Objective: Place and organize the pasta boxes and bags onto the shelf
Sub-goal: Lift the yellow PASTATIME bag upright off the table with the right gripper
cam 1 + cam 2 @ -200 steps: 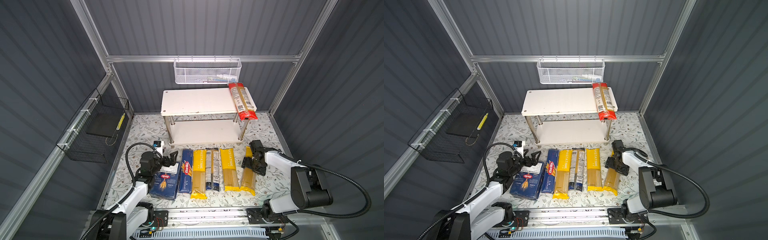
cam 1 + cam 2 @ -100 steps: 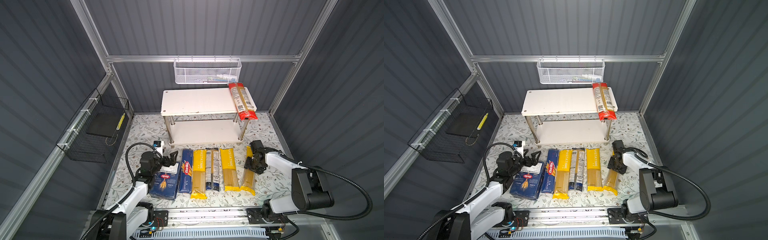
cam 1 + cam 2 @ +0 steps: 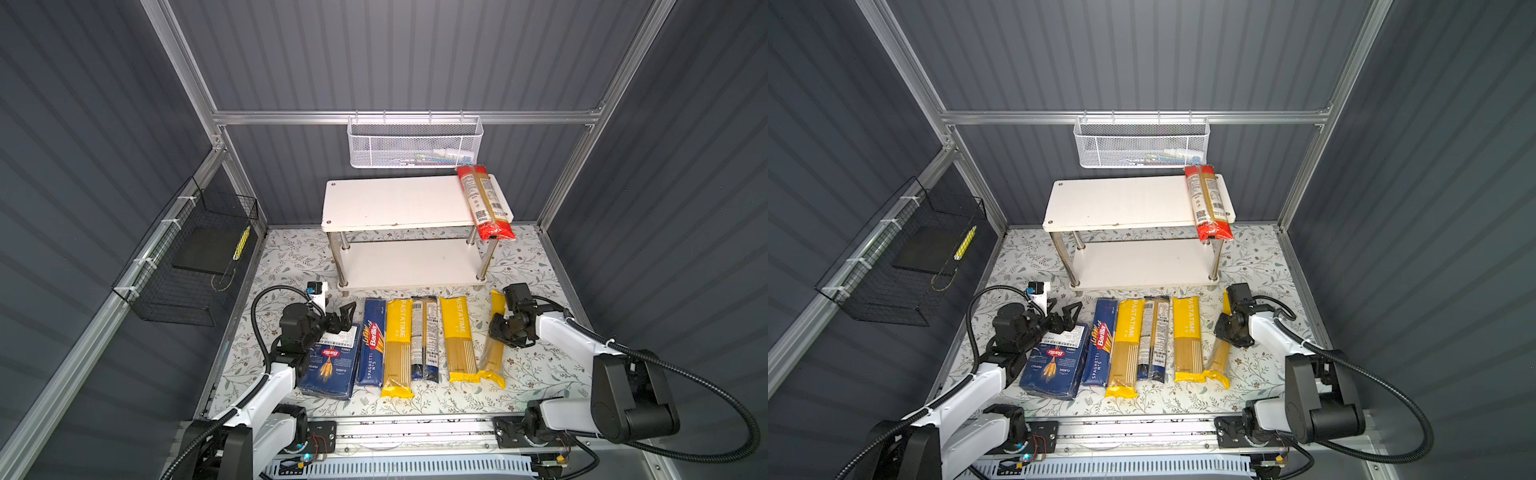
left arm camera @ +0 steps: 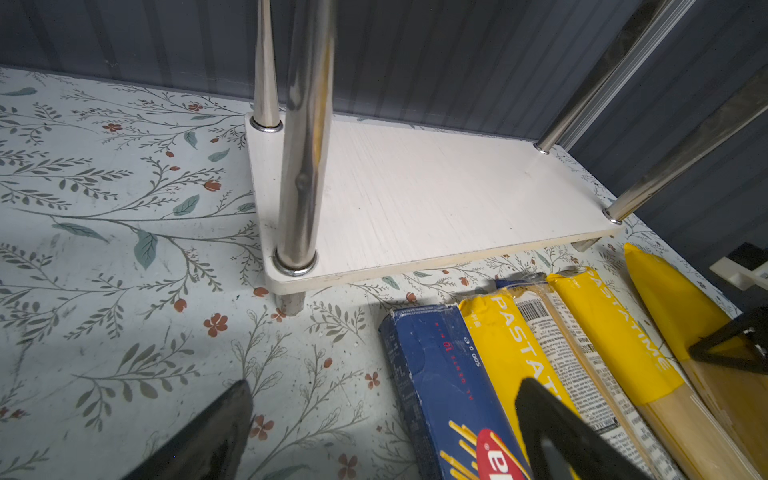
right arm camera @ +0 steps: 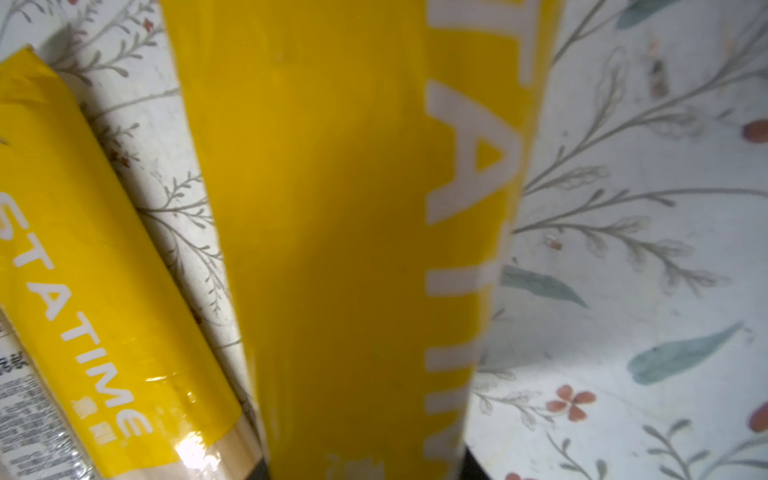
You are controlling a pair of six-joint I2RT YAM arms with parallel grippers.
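Over at the left of the floral mat (image 3: 291,266), my left gripper (image 3: 347,319) hangs with its jaws spread at the far end of the wide Barilla box (image 3: 332,368); whether it touches the carton I cannot tell. Just beside that box lies the narrow Barilla box (image 3: 372,347). Next come the first yellow pack (image 3: 398,345), the navy-ended pack (image 3: 424,336) and the second yellow pack (image 3: 459,336). All lie lengthwise, side by side on the mat in front of the shelf (image 3: 395,203). On the shelf's top board the red-ended pack (image 3: 484,203) lies across the right end (its near tip overhangs the front edge). Furthest right, my right gripper (image 3: 500,330) pinches the third yellow pack (image 3: 492,359) along its far half. That pack is tipped up on its edge, its near end close against the second yellow pack. My right wrist view shows yellow film filling the gap between my jaws.
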